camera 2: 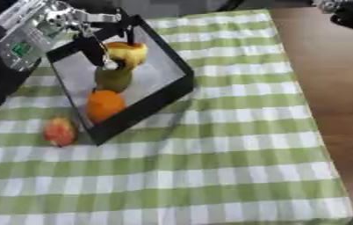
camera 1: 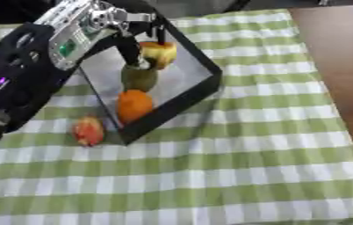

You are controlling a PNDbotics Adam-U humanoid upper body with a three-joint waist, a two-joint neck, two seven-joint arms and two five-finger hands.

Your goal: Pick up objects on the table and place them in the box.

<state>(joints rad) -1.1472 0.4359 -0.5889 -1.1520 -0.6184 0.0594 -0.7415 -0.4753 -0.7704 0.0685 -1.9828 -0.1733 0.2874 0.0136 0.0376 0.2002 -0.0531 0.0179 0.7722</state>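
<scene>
A green and white checked cloth (camera 1: 233,167) covers the table, and bare brown wood shows at the right. Left of centre, toward the back, stands a black box (camera 1: 199,90) with a pale floor. Inside it lie a green fruit (camera 1: 138,78) and an orange (camera 1: 133,105), in a row from far to near. The left hand (camera 1: 133,33) holds a yellow-red fruit above the box, its dark fingers (camera 1: 130,50) slanting down to the green fruit, not curled around it. A red fruit (camera 1: 88,131) lies on the cloth just beside the box's near left wall. Of the right hand (camera 2: 352,15), at the far right corner, I cannot tell the fingers.
</scene>
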